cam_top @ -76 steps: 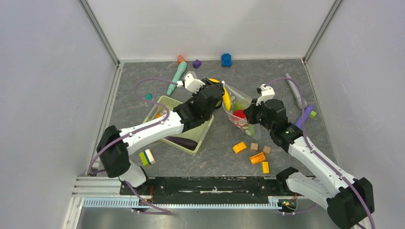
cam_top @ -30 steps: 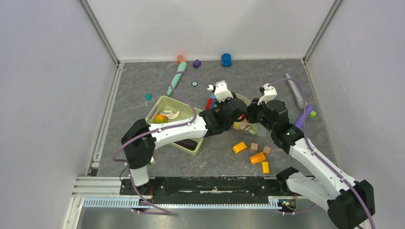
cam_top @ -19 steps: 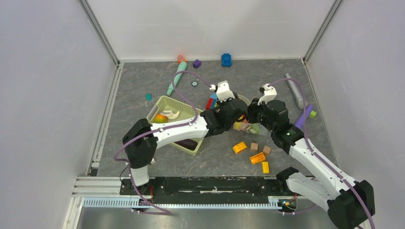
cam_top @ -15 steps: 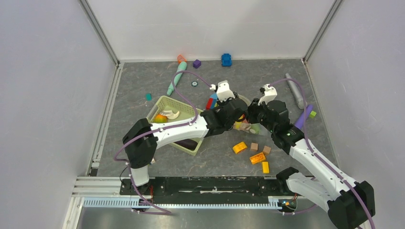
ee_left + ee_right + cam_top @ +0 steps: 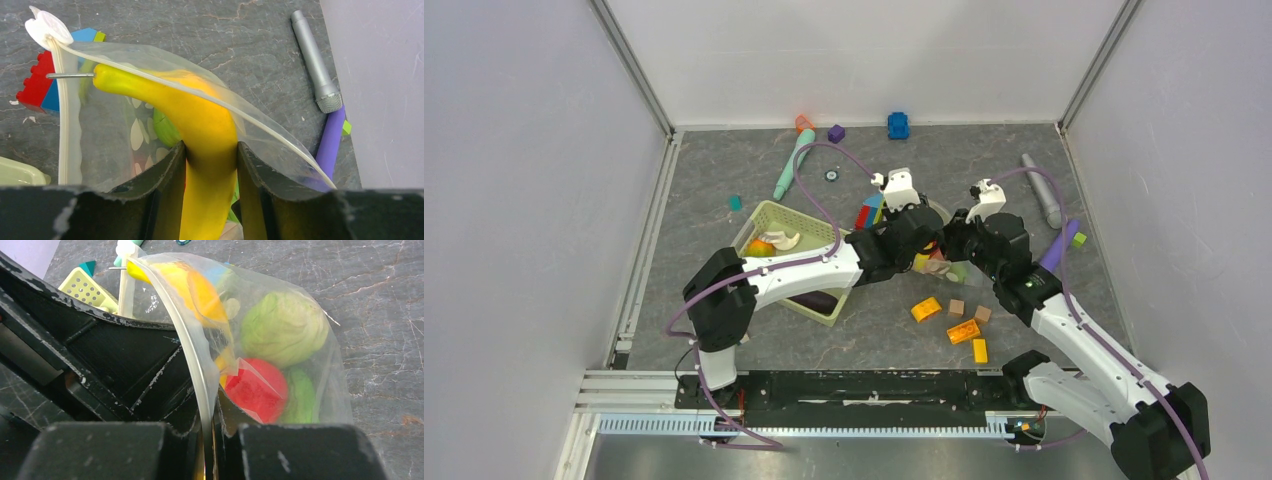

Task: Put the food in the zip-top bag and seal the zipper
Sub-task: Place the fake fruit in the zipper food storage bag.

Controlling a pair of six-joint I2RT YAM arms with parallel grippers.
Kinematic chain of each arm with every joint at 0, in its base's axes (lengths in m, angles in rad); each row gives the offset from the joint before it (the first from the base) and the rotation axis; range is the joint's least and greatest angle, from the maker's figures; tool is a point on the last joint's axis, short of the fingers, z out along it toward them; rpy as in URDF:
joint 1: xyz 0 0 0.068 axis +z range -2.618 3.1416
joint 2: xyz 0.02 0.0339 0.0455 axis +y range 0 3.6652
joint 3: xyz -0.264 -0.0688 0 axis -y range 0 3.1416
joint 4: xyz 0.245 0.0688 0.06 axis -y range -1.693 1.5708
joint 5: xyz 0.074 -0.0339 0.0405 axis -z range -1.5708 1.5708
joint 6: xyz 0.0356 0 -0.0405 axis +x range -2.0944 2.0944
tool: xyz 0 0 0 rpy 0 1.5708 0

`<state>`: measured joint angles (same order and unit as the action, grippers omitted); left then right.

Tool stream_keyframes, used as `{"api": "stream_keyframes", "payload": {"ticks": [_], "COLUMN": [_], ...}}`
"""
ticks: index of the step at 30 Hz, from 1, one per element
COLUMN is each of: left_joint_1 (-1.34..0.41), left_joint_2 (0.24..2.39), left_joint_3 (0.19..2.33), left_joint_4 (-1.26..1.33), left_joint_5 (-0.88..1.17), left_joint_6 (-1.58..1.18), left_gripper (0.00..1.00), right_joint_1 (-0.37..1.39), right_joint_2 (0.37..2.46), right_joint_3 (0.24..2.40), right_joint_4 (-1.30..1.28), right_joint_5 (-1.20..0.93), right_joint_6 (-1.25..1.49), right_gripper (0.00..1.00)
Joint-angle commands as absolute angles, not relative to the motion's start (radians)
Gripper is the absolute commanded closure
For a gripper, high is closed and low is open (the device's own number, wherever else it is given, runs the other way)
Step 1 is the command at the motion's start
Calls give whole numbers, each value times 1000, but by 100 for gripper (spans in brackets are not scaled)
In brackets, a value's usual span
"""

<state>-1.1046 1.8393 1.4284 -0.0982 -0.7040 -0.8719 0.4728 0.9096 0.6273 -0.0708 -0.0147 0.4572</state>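
Left jaws clamped on banana (image 5: 207, 125), tip past zipper (image 5: 62, 125) into zip-top bag (image 5: 110, 135), right jaws pinching the open rim

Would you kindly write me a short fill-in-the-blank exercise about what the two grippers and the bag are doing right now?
1. The left gripper is shut on a yellow ____.
2. Through the zip-top bag show a pale green cabbage and a ____ tomato.
3. The right gripper is ____ on the bag's rim.
Missing words: banana; red; shut.
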Motion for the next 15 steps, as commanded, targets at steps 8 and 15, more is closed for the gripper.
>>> {"api": "stream_keyframes", "payload": {"ticks": [8, 15], "left_joint_1": [-1118, -1118], "left_joint_2": [1837, 1779], "left_joint_3": [1465, 1457], "left_joint_4": [-98, -109], "left_joint_5": [-675, -617], "left_joint_6": [-774, -703], "left_gripper": [33, 19], "right_joint_1": [482, 482], "right_joint_2": [882, 883], "right_joint_3": [644, 646], "right_joint_4": [32, 32], "right_joint_5": [-64, -60], "right_joint_6": [480, 477], "right_gripper": [88, 88]}}
